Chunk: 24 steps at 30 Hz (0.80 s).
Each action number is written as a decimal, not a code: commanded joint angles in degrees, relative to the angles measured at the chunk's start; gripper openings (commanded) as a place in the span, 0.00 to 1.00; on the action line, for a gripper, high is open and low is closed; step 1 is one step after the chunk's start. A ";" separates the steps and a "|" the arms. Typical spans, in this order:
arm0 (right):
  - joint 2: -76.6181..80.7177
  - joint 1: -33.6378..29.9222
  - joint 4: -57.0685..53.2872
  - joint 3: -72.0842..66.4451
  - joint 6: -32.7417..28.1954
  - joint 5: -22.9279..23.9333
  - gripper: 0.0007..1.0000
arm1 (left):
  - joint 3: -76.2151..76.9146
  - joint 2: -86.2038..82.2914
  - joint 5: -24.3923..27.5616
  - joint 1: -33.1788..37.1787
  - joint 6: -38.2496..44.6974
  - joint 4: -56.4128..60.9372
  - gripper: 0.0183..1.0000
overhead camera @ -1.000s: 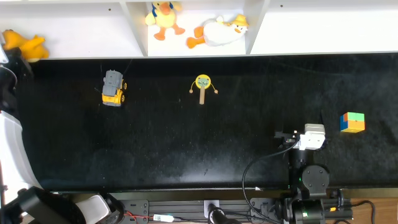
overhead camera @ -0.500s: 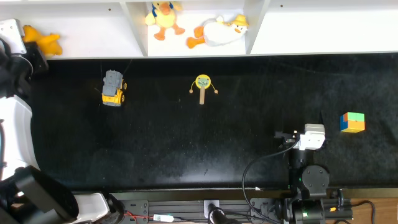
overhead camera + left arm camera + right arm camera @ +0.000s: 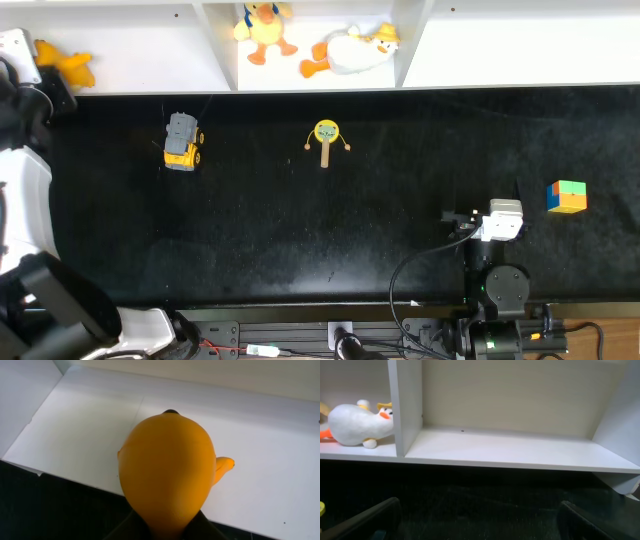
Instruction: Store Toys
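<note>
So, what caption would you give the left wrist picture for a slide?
The left gripper holding an orange plush toy at the white shelf's left compartment.

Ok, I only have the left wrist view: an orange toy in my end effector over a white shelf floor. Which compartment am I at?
Observer: In the top view, the orange toy is at the shelf's left compartment.
Operator: What's already stored?
Observer: A yellow duck plush and a white duck plush lie in the middle compartment.
Operator: And what's left out?
Observer: On the black table there are a toy truck, a rattle drum and a multicoloured cube.
</note>
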 commanded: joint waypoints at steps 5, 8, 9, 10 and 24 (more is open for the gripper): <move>-0.35 -0.39 0.31 -0.79 0.02 -0.39 1.00 | 3.28 2.01 -0.63 -0.59 -1.29 1.07 0.16; -0.35 -0.39 0.31 -0.79 0.02 -0.39 1.00 | 3.30 2.43 -0.63 -0.87 -1.75 1.44 0.17; -0.35 -0.39 0.31 -0.79 0.02 -0.39 1.00 | 3.30 2.56 -0.66 -0.98 -1.90 1.55 0.17; -0.35 -0.39 0.31 -0.79 0.02 -0.39 0.99 | 3.30 2.75 -0.66 -1.16 -1.90 1.62 0.17; -0.35 -0.39 0.31 -0.79 0.02 -0.39 1.00 | 3.30 4.70 -0.68 -2.56 -1.86 4.11 0.77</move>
